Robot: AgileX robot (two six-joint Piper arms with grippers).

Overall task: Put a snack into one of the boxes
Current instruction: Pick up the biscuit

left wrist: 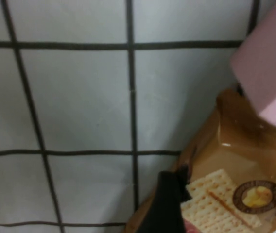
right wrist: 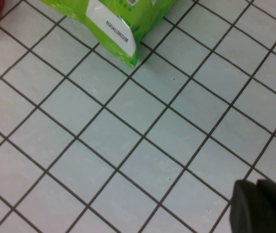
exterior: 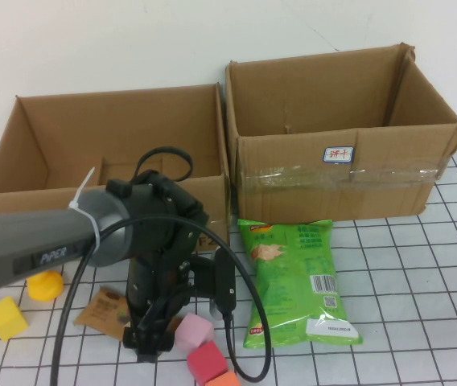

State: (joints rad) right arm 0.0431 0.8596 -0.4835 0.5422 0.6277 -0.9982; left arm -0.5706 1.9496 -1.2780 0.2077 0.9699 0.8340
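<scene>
A brown cracker packet (exterior: 106, 310) lies flat on the gridded table near the front left. My left gripper (exterior: 145, 341) points down right at its near end, beside a pink cube (exterior: 193, 331). In the left wrist view the packet (left wrist: 240, 179) fills the space past one black finger (left wrist: 164, 208) at its edge; the other finger is out of frame, so the jaws stand open above it. A green chip bag (exterior: 297, 281) lies flat in front of the right box (exterior: 341, 173). My right gripper (right wrist: 258, 206) is shut and empty over bare table near the chip bag's corner (right wrist: 113, 29).
The open left box (exterior: 19, 173) stands behind the left arm, next to the right box. A yellow cube (exterior: 7, 318) and a yellow round piece (exterior: 45, 284) lie at the front left. A red cube (exterior: 207, 359) and an orange cube (exterior: 225, 380) lie by the pink one.
</scene>
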